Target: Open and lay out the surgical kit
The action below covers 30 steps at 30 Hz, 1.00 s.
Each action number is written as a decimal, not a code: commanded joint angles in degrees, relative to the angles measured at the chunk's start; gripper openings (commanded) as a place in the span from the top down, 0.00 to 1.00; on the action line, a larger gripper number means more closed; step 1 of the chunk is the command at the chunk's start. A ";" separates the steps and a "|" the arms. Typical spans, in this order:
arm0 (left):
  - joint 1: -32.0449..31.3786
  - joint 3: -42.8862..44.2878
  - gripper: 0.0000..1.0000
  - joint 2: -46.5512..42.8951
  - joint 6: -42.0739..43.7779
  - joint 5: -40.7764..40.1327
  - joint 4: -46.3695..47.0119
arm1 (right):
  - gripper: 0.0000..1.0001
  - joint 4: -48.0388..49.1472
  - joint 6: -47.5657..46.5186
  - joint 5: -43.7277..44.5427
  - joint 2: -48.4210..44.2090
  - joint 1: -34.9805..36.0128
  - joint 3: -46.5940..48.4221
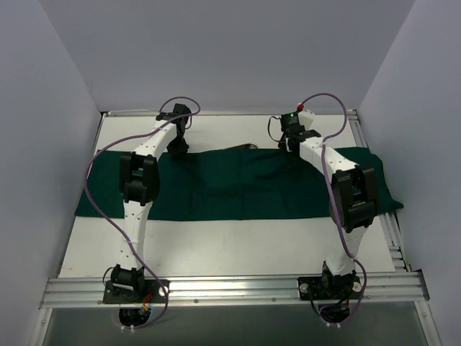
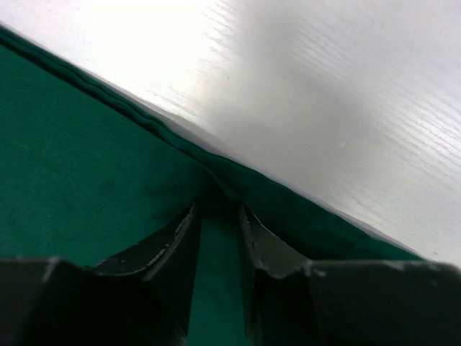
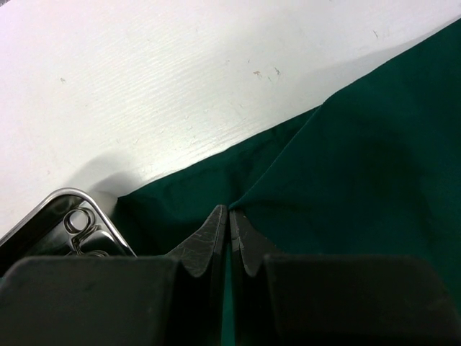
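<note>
Your right gripper (image 3: 229, 220) clamps the drape (image 3: 360, 158), tray (image 3: 61, 198) just left of it — lift before pulling. Your left gripper (image 2: 216, 216) sits slightly parted at the drape's edge; hold unclear — confirm it.

The top external camera looks down from the near side over the whole table (image 1: 216, 245); each wrist camera sits very close — all three share the far edge of the green drape (image 1: 238, 191).

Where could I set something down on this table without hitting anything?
The white table between the green drape and the arm bases is bare. The far edge is crowded: left hand, right hand and steel tray.
</note>
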 commanded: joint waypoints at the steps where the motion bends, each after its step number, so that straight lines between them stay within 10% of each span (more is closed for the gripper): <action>1: 1.21 -2.97 0.63 -3.71 -2.82 -0.05 4.09 | 1.00 0.72 -0.87 0.06 -3.54 0.25 -0.63; 30: 3.05 -14.23 0.36 -9.52 -10.03 4.08 17.28 | 1.00 1.51 -2.18 -1.79 -3.37 0.25 -0.72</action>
